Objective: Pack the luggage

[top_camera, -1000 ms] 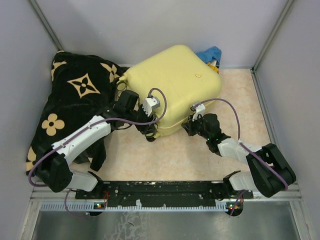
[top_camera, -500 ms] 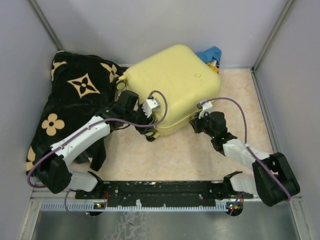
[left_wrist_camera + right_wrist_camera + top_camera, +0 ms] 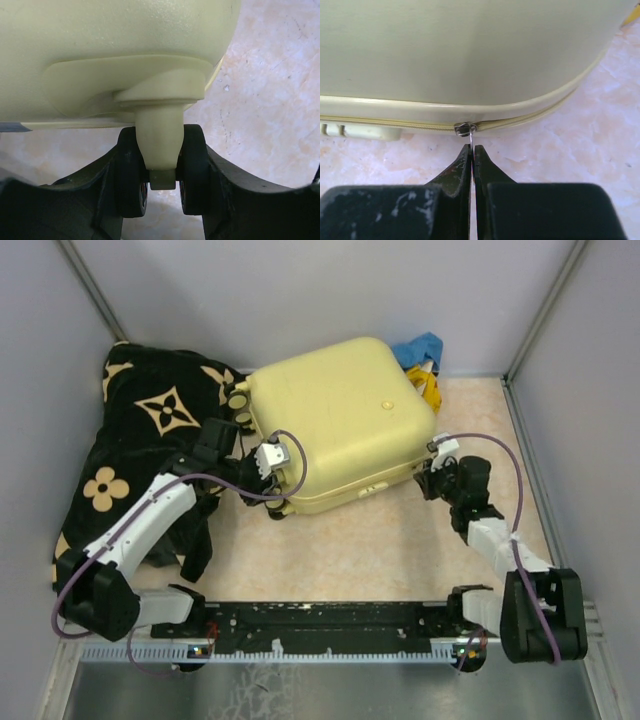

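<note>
The pale-yellow luggage (image 3: 340, 420) lies shut and flat at the back middle of the floor. My left gripper (image 3: 272, 504) is at its front left corner, shut around the small black twin wheel (image 3: 131, 175) and its yellow caster stem (image 3: 159, 140). My right gripper (image 3: 431, 483) is at the front right corner. In the right wrist view my right gripper (image 3: 472, 150) is shut on the thin metal zipper pull (image 3: 470, 139), which hangs from the slider (image 3: 465, 128) on the yellow zipper (image 3: 530, 117).
A black blanket with tan flowers (image 3: 150, 440) is heaped at the left, against the luggage. A blue and yellow item (image 3: 422, 352) sits behind the luggage's right back corner. Grey walls (image 3: 590, 390) close the sides and back. The arm base rail (image 3: 330, 618) runs along the near edge.
My right gripper has moved right along the luggage's front edge to its right corner, holding the zipper pull. The left gripper and the luggage's left corner have shifted left; the luggage has turned a little.
</note>
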`<state>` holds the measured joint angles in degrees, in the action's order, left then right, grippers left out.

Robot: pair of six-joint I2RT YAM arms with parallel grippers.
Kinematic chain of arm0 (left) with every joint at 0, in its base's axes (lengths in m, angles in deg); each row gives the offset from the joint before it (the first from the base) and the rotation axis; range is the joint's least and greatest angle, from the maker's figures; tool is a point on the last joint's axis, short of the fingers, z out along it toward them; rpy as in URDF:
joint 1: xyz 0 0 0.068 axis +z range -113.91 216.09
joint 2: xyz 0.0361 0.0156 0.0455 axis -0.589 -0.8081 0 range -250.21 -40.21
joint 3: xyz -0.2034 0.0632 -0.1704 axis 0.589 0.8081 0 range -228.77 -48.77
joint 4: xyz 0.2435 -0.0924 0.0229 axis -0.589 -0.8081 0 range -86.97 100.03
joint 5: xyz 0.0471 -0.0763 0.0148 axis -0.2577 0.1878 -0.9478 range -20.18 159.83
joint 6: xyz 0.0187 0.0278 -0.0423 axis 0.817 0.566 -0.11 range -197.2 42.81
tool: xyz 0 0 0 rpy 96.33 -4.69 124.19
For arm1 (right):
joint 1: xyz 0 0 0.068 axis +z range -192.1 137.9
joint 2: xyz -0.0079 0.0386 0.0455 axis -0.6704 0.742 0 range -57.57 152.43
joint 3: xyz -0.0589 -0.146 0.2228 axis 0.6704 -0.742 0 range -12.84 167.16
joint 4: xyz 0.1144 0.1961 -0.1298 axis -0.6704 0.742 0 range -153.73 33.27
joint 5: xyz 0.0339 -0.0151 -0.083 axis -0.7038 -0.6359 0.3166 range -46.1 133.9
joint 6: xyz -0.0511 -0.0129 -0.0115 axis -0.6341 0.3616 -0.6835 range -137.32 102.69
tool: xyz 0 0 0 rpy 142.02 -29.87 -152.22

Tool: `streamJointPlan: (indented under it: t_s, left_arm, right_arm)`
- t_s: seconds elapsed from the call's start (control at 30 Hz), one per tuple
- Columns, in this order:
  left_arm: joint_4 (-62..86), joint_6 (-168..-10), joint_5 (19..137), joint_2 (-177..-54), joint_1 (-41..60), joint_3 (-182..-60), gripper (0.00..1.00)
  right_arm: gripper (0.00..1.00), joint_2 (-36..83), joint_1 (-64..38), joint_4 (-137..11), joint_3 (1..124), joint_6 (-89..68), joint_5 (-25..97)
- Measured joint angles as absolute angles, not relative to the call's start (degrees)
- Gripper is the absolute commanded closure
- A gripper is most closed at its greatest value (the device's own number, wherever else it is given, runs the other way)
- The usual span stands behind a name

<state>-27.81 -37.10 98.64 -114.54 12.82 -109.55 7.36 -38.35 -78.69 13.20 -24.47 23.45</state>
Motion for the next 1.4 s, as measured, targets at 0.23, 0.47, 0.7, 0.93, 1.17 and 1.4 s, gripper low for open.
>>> streamJointPlan:
  t_s: [0.23, 0.47, 0.7, 0.93, 1.17, 1.4]
  left_arm:
    - [-28.75, -27.22, 101.24, -112.92, 16.47, -107.69, 1.00]
    - [-29.93, -21.62, 103.41, -113.31, 18.15, -107.71, 1.00]
    - [-32.45, -18.63, 105.14, -115.50, 18.85, -109.52, 1.00]
    - [-34.41, -16.99, 106.36, -117.79, 19.25, -111.14, 1.00]
    - [-35.05, -16.82, 106.91, -120.57, 19.49, -113.48, 0.62]
    - [-38.52, -22.21, 106.01, -125.18, 20.32, -118.64, 0.11]
  right_arm:
    - [1.00, 8.23, -46.88, -75.74, 14.97, -30.44, 13.90]
    - [1.00, 14.59, -53.39, -72.90, 20.66, -34.37, 5.70]
    - [1.00, 25.83, -56.40, -71.15, 30.49, -39.14, -2.08]
    - [1.00, 42.79, -56.73, -63.04, 49.42, -46.55, -11.61]
    - [1.00, 55.66, -54.31, -58.36, 65.24, -53.59, -17.70]
    - [1.00, 57.50, -51.44, -59.22, 67.65, -57.91, -17.22]
